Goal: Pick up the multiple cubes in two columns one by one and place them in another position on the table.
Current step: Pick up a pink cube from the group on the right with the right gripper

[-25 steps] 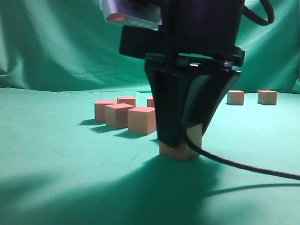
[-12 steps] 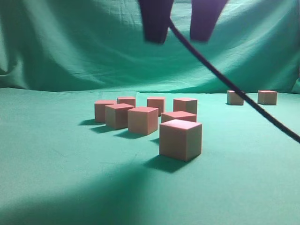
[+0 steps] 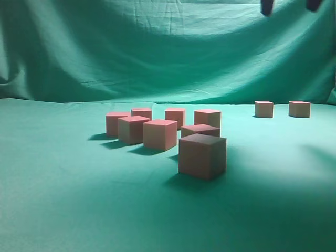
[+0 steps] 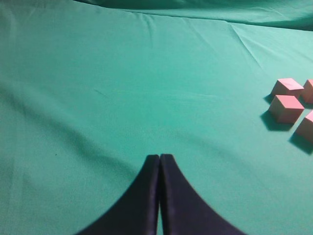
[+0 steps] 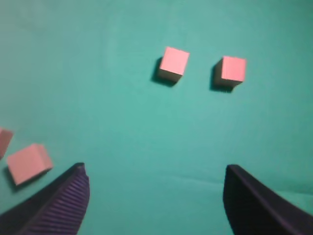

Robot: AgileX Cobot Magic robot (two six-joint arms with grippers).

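Two cubes (image 5: 174,62) lie side by side on the table (image 5: 122,122), well ahead of your right gripper (image 5: 155,200), whose jaws stand wide apart with nothing between them. Your left gripper (image 4: 160,164) is closed, empty, with more cubes off to its right.

Eight pinkish-red cubes (image 3: 202,156) clustered on the green table (image 3: 63,210), two apart

Exterior view is set a little above cube height, facing the backdrop (image 3: 157,47). Both wrist views are aimed down past the jaws at the table (image 4: 122,98). The two far cubes (image 3: 263,109) are shared ahead of the right jaws.
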